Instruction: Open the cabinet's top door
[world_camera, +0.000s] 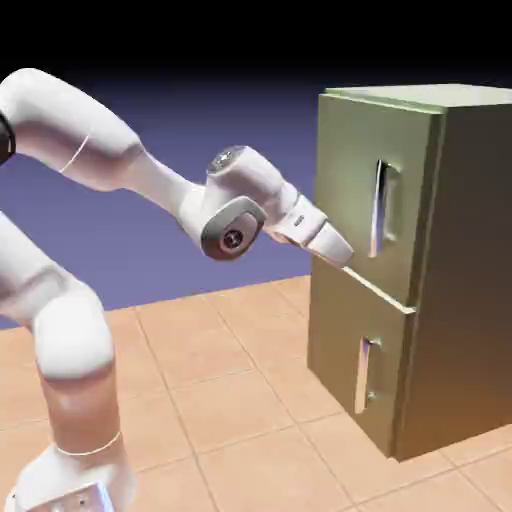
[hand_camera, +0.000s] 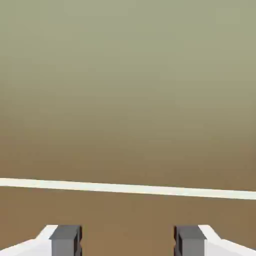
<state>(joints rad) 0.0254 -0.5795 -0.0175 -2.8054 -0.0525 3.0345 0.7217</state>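
The olive-green cabinet (world_camera: 470, 260) stands at the right of the exterior view. Its top door (world_camera: 350, 160) carries a long vertical silver handle (world_camera: 380, 208). My gripper (world_camera: 344, 257) points at the door's lower left part, just above the pale seam (world_camera: 380, 292) between the two doors and left of and below the handle. In the hand view the olive door surface (hand_camera: 128, 90) fills the picture, with the pale seam (hand_camera: 128, 188) running across. The gripper (hand_camera: 127, 242) is open, its grey fingertips (hand_camera: 65, 240) apart with nothing between them. The handle is out of the hand view.
Below the seam sits the shorter lower door (world_camera: 335, 345) with its short silver handle (world_camera: 365, 375). The cabinet rests on a tan tiled floor (world_camera: 230, 400). My white arm (world_camera: 110, 150) reaches across from the left.
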